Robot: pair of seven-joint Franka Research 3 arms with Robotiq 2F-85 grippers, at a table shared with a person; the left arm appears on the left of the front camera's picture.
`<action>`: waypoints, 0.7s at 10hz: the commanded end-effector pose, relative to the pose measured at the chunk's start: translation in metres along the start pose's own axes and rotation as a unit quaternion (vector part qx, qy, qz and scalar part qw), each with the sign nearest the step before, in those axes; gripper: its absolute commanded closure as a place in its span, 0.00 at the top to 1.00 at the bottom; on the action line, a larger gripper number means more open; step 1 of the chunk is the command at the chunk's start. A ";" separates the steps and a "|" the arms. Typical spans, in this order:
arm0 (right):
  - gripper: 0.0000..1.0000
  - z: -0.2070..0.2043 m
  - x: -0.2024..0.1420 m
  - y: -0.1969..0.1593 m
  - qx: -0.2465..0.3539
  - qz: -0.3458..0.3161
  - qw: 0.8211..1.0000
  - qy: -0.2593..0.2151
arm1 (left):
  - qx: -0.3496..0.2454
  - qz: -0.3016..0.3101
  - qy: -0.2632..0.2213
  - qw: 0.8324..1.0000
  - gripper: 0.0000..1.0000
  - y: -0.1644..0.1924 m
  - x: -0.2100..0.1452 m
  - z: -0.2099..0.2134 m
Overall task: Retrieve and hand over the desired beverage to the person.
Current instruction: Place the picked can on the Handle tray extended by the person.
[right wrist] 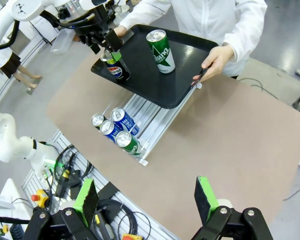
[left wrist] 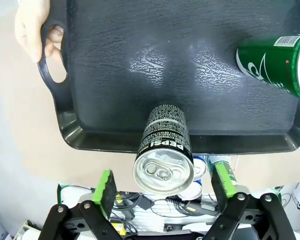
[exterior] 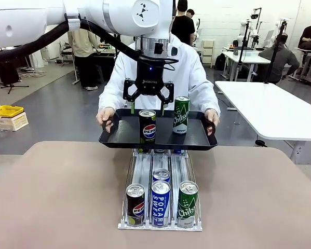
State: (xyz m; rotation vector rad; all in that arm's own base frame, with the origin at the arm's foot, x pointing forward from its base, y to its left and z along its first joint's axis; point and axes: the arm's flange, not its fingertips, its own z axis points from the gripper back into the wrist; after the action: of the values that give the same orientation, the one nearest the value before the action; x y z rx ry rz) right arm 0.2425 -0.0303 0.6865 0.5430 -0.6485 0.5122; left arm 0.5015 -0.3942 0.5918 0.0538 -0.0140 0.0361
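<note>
Pepsi can sits on the person's tray just below the left gripper — fingers spread, gripping nothing; right gripper gapes too.

Tray held by person above far end of rack. On tray: Pepsi can left, Chilsung can right and slightly behind. Left gripper directly above Pepsi can, jaws apart. Rack front, below tray: three cans abreast.

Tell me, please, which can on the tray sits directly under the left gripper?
The black Pepsi can sits below the left gripper; the green can stands off to the side.
</note>
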 end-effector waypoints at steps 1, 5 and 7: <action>1.00 -0.001 -0.001 0.000 0.005 0.001 1.000 -0.001 | -0.002 -0.005 0.009 1.000 1.00 -0.001 0.004 0.007; 1.00 -0.001 -0.001 0.000 0.005 0.001 1.000 -0.001 | -0.005 -0.014 0.013 1.000 1.00 0.010 -0.006 0.010; 1.00 -0.001 -0.001 0.000 0.005 0.001 1.000 -0.001 | -0.015 -0.039 0.020 0.999 1.00 0.028 -0.035 0.014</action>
State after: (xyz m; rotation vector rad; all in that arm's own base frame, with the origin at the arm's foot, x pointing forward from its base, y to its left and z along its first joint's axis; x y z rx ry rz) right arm 0.2426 -0.0303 0.6864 0.5430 -0.6483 0.5121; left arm 0.4879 -0.3871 0.6052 0.0403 0.0047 0.0025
